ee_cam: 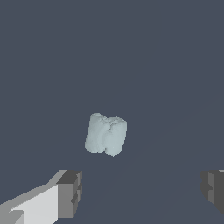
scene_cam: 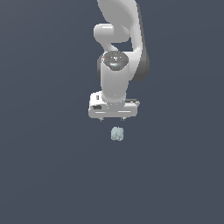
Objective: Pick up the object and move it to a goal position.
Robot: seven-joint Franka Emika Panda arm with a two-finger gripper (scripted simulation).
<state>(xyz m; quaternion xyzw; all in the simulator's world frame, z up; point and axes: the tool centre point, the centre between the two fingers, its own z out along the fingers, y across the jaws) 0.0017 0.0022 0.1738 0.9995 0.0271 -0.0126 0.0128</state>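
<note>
The object (scene_cam: 117, 134) is a small pale grey-teal rounded lump with faint grooves, lying on the flat dark grey surface. In the wrist view the object (ee_cam: 106, 134) sits ahead of the fingertips, apart from both. My white gripper (scene_cam: 113, 119) hangs just above and behind it in the exterior view, its body pointing down. The gripper (ee_cam: 142, 190) is open, with one grey finger (ee_cam: 70, 192) and the other finger (ee_cam: 213, 189) set wide apart and nothing between them.
The white arm (scene_cam: 118, 39) rises behind the gripper toward the top of the exterior view. A plain dark grey surface (scene_cam: 52, 166) surrounds the object on all sides.
</note>
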